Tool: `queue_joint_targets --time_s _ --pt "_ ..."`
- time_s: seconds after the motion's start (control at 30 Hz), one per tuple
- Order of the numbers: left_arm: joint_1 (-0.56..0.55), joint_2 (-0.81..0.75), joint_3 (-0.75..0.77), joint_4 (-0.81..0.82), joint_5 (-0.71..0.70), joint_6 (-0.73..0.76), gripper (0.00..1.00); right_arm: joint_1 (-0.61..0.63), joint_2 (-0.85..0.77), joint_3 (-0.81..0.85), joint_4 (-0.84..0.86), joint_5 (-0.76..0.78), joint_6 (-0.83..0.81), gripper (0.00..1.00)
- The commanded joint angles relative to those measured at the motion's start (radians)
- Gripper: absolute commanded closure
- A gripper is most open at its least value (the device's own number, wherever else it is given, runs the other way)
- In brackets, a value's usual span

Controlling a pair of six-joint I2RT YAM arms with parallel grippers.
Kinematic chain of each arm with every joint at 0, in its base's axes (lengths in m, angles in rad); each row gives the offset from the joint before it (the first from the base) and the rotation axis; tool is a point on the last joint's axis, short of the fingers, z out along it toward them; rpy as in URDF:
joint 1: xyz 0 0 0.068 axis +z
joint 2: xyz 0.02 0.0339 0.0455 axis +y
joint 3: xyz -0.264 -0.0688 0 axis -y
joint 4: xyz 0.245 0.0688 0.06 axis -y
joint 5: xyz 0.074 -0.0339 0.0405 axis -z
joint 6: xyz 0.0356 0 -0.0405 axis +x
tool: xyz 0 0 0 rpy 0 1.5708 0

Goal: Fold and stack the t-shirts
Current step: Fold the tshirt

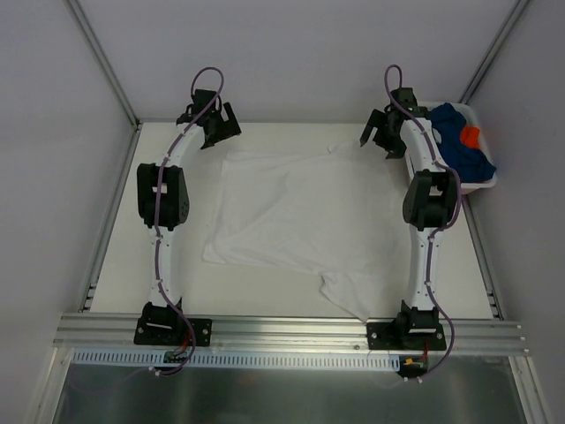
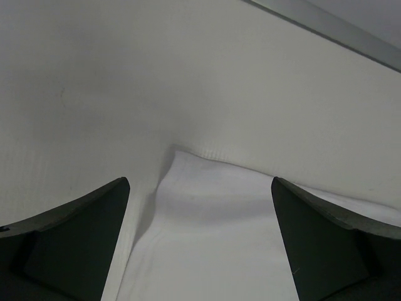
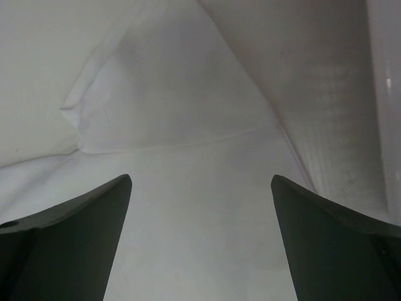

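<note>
A white t-shirt [image 1: 296, 208] lies spread flat on the table, one sleeve toward the near right. My left gripper [image 1: 218, 126] is open and empty over the shirt's far left corner [image 2: 207, 213]. My right gripper [image 1: 378, 132] is open and empty over the shirt's far right sleeve [image 3: 175, 113]. A dark blue t-shirt [image 1: 452, 141] and an orange one [image 1: 470, 137] lie bunched in the basket at the far right.
The white plastic basket [image 1: 484, 184] stands at the far right corner, beside my right arm. Metal frame posts [image 1: 101, 62] rise at the back corners. An aluminium rail [image 1: 291, 331] runs along the near edge.
</note>
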Motion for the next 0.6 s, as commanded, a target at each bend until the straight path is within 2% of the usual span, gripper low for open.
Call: queue_joint_targets --time_s 0.0,0.13,0.3,0.57 --pt "0.008 -0.005 -0.017 -0.013 0.061 -0.029 0.01 0.008 0.008 0.016 -0.033 -0.001 -0.027 0.0" --pt "0.009 0.001 -0.034 -0.026 0.084 -0.047 0.01 -0.001 0.055 0.06 -0.052 -0.004 -0.037 0.0" --pt "0.009 0.008 -0.068 -0.026 0.103 -0.051 0.01 -0.004 0.08 0.04 -0.054 0.022 -0.061 0.01" --pt "0.009 0.069 -0.009 -0.025 0.133 -0.024 0.01 -0.026 0.129 0.091 -0.033 0.049 -0.05 0.01"
